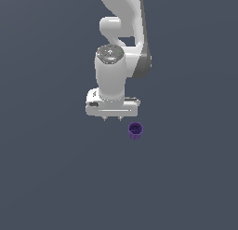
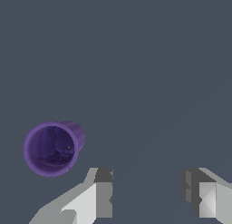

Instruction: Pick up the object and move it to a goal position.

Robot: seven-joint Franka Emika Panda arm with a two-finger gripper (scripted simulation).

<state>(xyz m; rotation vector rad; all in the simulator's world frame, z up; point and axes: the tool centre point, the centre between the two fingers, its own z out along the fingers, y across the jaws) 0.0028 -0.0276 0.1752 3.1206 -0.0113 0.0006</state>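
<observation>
The object is a small dark purple cup (image 1: 135, 130) standing upright on the grey floor, its hollow top showing. My white gripper (image 1: 112, 118) hangs above the floor, to the exterior view's left of the cup and apart from it. Its two short fingertips point down with a gap between them, and nothing is held. In the wrist view the cup (image 2: 52, 148) lies off to one side of the open gripper (image 2: 147, 193), outside the gap between the fingers (image 2: 103, 191).
A plain dark grey floor (image 1: 46, 178) spreads all around. The white arm (image 1: 122, 29) rises behind the gripper. No other objects show.
</observation>
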